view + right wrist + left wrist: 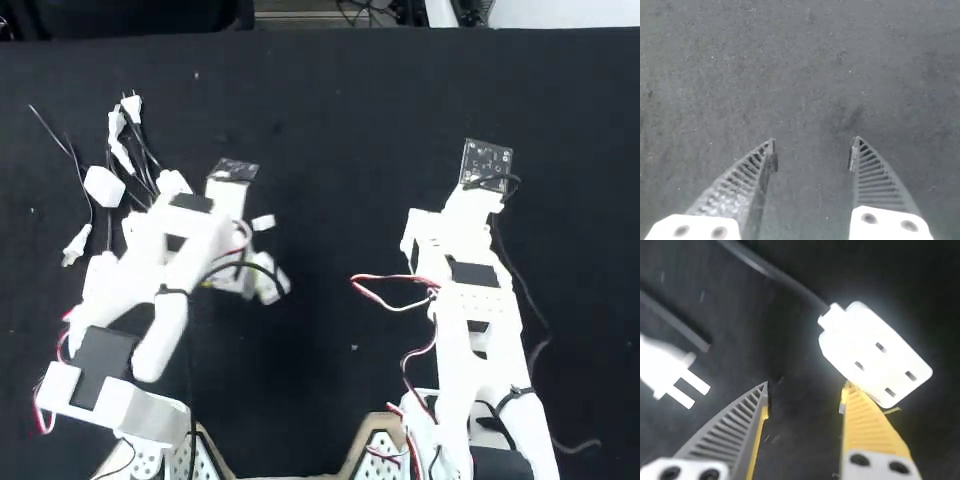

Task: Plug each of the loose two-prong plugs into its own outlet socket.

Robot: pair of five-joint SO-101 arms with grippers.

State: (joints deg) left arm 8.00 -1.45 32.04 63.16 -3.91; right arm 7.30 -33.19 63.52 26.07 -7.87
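Your L gripper [805, 387] part open, empty; loose plug [670, 375] lies off past grey finger [740, 425], outlet block [874, 360] nr yellow finger [865, 425]

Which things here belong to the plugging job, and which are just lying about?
Job: socket block; plug; cord; left tool, open beside the block.
Lying about: cables beyond the table.
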